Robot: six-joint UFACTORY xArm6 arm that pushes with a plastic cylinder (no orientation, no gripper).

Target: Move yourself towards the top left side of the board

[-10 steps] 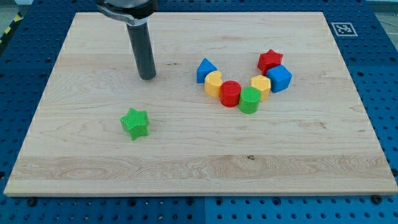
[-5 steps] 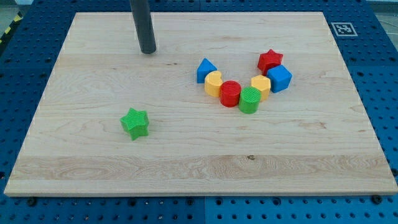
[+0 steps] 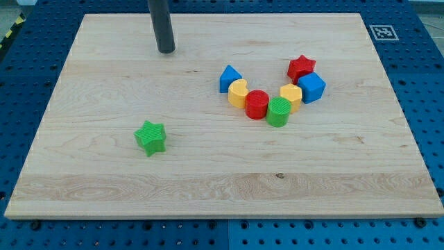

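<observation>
My tip, the lower end of the straight dark rod, is set down on the pale wooden board near the view's top, left of centre. Nothing is held or touched by it; no gripping part exists, so no opening can be reported. The top left corner of the board, the target of the task, lies up and to the view's left of the tip, with bare wood between. The move is judged well advanced but not finished.

Well apart, toward the view's bottom, a green star-shaped block lies alone. To the view's right a curved cluster is seen: blue triangular block, yellow rounded block, red cylinder block, green cylinder block, yellow hexagonal block, blue cube block, red star-shaped block, each touching or just beside its neighbour. All are off the path to the corner, so no contact is expected.
</observation>
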